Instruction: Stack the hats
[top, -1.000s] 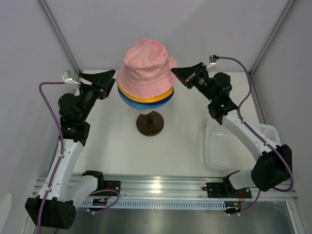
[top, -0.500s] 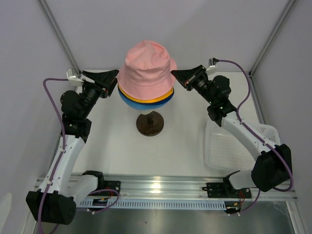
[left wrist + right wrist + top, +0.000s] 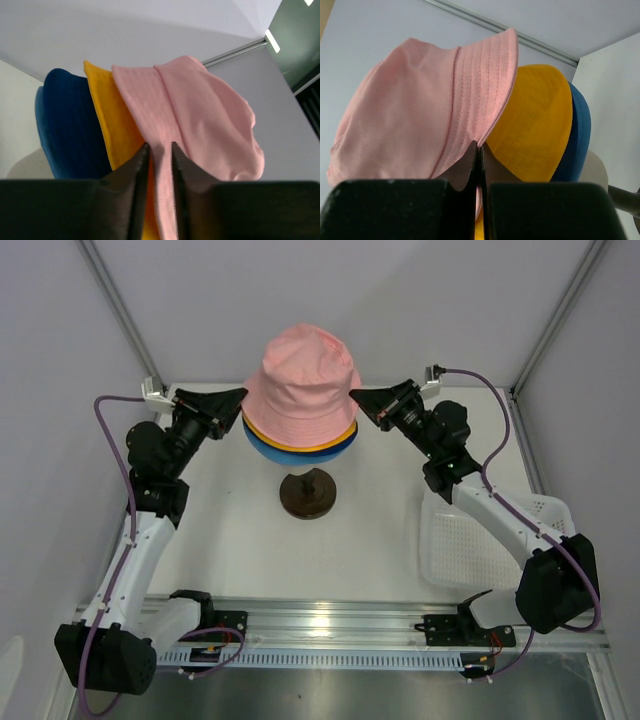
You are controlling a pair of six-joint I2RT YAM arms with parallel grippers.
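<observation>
The pink hat [image 3: 303,375] sits on top of the stack, over the yellow hat [image 3: 300,446] and a blue hat [image 3: 298,455] on the mannequin head. My left gripper [image 3: 243,395] is at the pink brim's left edge. In the left wrist view it [image 3: 160,147] is still closing on a fold of the pink hat [image 3: 210,115], with the yellow hat [image 3: 107,115] and navy hat [image 3: 70,120] beside it. My right gripper [image 3: 353,395] holds the right edge. In its own view it [image 3: 479,146] is shut on the pink hat [image 3: 410,100] above the yellow hat [image 3: 535,125].
The mannequin's dark round base [image 3: 308,493] stands mid-table under the stack. A white mesh basket [image 3: 480,540] lies at the right, under the right arm. White walls and metal frame posts close in the back and sides.
The left jaws have nearly closed from wide open around the pink brim. The left gripper has shifted slightly inward toward the hat, the right one slightly down, and the pink brim now looks drawn in narrower.
</observation>
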